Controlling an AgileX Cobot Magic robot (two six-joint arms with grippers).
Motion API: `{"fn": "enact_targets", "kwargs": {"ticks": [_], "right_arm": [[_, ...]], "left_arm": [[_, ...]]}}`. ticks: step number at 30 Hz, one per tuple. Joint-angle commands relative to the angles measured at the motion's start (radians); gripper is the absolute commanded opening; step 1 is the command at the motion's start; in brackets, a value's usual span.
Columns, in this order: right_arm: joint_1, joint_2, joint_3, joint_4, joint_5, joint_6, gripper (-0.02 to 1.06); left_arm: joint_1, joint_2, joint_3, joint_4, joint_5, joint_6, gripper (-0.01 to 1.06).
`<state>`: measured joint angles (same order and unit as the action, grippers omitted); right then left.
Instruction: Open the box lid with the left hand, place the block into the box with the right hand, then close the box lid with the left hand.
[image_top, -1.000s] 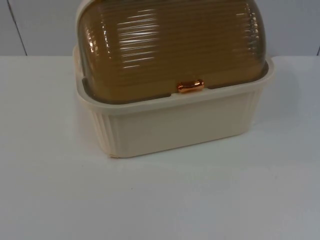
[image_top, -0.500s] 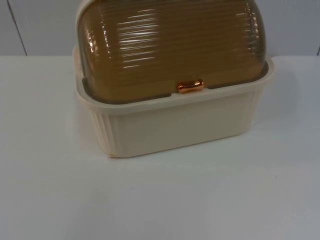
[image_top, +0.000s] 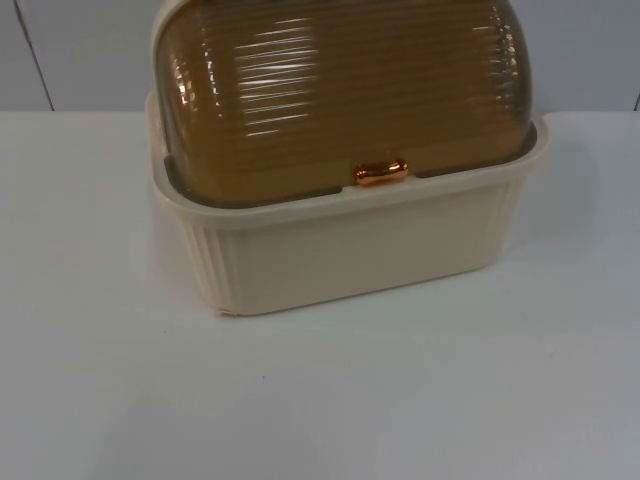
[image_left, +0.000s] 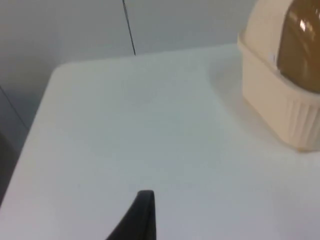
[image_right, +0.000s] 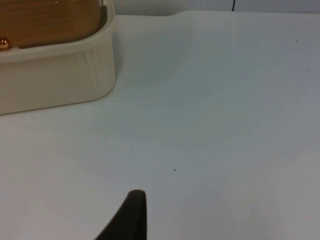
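Note:
A cream box (image_top: 350, 250) with ribbed walls stands at the back middle of the white table. Its amber see-through dome lid (image_top: 340, 90) is down over the box, with a small copper handle (image_top: 381, 173) at the lid's front edge. In the left wrist view my left gripper (image_left: 142, 215) hangs over bare table, well away from the box (image_left: 280, 100). My right gripper (image_right: 130, 215) is likewise over bare table in the right wrist view, some way from the box's corner (image_right: 75, 75). Both arms are off to the sides, the left one moving and the right one still.
The grey partition wall (image_top: 80, 50) rises just behind the box. The white table top (image_top: 320, 400) stretches bare in front of the box and to both sides. In the left wrist view the table's side edge (image_left: 30, 130) runs close by.

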<state>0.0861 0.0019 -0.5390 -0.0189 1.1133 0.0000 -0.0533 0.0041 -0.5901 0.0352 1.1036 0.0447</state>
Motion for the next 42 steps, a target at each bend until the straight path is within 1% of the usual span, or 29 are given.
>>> {"fn": "enact_targets", "kwargs": {"ticks": [1, 4, 7, 11, 33, 35, 38, 42], "right_arm": [[-0.005, -0.002, 0.009, -0.003, -0.011, 0.0, 1.05], [-0.005, -0.002, 0.013, -0.003, -0.017, 0.0, 1.05], [-0.005, -0.002, 0.013, -0.003, -0.017, 0.0, 1.05], [-0.005, -0.002, 0.013, -0.003, -0.017, 0.0, 1.05], [-0.005, -0.002, 0.023, -0.003, -0.034, 0.0, 1.05], [-0.005, -0.002, 0.023, -0.003, -0.034, 0.0, 1.05], [-0.005, -0.002, 0.023, -0.003, -0.034, 0.0, 1.05], [-0.005, -0.002, 0.023, -0.003, -0.034, 0.0, 1.05]], "left_arm": [[-0.005, -0.004, 0.033, -0.001, -0.02, -0.023, 1.05], [-0.005, -0.004, 0.078, -0.001, -0.024, -0.109, 1.05], [-0.005, -0.004, 0.096, -0.004, -0.029, -0.097, 1.05], [-0.005, -0.004, 0.096, -0.053, -0.029, -0.012, 1.05], [-0.005, -0.004, 0.096, -0.049, -0.029, -0.008, 1.05], [-0.005, -0.004, 0.096, -0.035, -0.029, -0.029, 1.05], [-0.005, -0.004, 0.096, 0.026, -0.029, -0.111, 1.05], [-0.005, -0.004, 0.096, 0.028, -0.029, -0.113, 1.05]]}}
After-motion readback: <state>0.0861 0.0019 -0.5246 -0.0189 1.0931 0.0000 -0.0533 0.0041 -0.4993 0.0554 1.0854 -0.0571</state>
